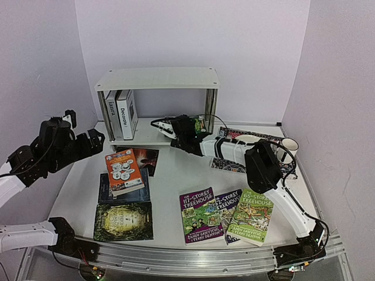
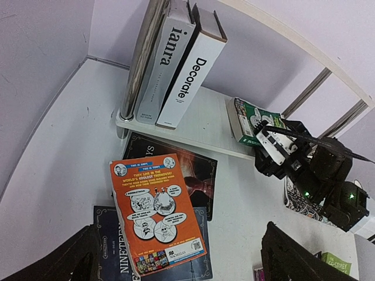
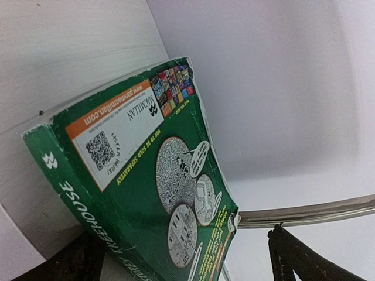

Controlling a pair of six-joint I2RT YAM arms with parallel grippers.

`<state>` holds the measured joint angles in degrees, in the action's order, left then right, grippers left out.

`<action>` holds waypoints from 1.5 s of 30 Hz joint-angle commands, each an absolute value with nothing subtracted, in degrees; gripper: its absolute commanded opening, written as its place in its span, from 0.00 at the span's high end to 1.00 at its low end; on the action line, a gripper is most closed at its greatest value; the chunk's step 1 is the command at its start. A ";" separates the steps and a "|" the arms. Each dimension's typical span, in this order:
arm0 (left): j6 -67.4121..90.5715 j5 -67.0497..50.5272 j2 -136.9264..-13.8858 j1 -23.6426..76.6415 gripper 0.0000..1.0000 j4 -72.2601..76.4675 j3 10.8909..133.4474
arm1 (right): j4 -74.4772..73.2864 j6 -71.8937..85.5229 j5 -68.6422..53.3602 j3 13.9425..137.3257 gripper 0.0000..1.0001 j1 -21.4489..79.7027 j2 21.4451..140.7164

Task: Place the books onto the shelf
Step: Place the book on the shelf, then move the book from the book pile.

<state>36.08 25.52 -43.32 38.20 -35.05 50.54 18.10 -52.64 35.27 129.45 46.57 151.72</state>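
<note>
Green Treehouse paperback [image 2: 246, 117] lies on the lower board of the white shelf [image 1: 157, 78], back cover showing, well apart from two white hardbacks [image 2: 179, 64] standing by the left post. The right gripper [image 3: 187, 260] is released, its fingers spread wide on either side of the paperback. The left gripper [image 1: 94, 140] hangs unclenched over the table [image 1: 170, 172], near an orange paperback [image 2: 155, 213] lying on a dark book
</note>
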 commanded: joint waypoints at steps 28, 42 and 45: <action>43.51 15.83 -48.19 38.06 0.00 -27.06 42.87 | 7.21 -27.48 19.38 94.19 0.02 55.36 117.67; 41.72 9.03 -58.72 33.57 0.00 -18.96 41.01 | 0.98 1.59 0.87 78.95 0.02 55.90 101.72; 41.84 3.35 -60.03 28.30 0.00 -15.28 38.66 | 0.97 6.03 1.81 76.53 0.02 55.90 100.09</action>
